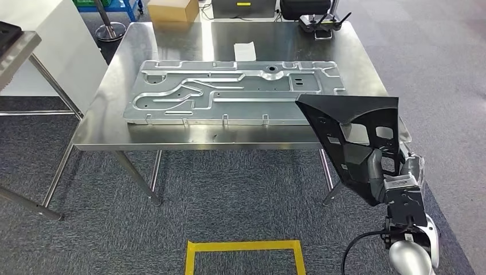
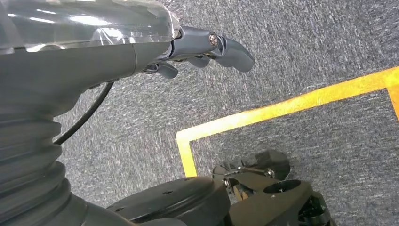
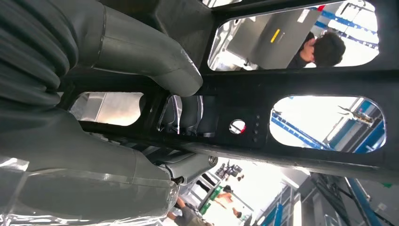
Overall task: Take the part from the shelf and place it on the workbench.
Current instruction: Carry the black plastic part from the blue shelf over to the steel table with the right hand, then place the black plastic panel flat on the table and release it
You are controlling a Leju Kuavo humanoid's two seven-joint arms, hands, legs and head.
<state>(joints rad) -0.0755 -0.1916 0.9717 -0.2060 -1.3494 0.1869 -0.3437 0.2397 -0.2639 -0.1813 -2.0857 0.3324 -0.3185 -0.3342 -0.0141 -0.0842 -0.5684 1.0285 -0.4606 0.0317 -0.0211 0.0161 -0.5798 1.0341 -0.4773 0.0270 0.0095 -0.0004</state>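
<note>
The part (image 1: 349,132) is a black, roughly triangular plastic panel with cut-out windows. My right hand (image 1: 395,172) grips it by its lower end and holds it upright, just off the front right corner of the steel workbench (image 1: 172,137), with its top edge over the bench's rim. In the right wrist view the thumb (image 3: 150,56) lies across the part's black frame (image 3: 301,84) and fingers show through an opening. My left hand (image 2: 207,47) hangs over the grey carpet with its fingers loosely apart and nothing in them.
A large silver stamped metal panel (image 1: 229,91) covers the bench's middle, with a white paper (image 1: 245,50) behind it and a controller (image 1: 321,24) at the back right. A cardboard box (image 1: 172,10) stands beyond. Yellow floor tape (image 1: 245,247) marks a square; a shelf corner (image 1: 14,48) sits far left.
</note>
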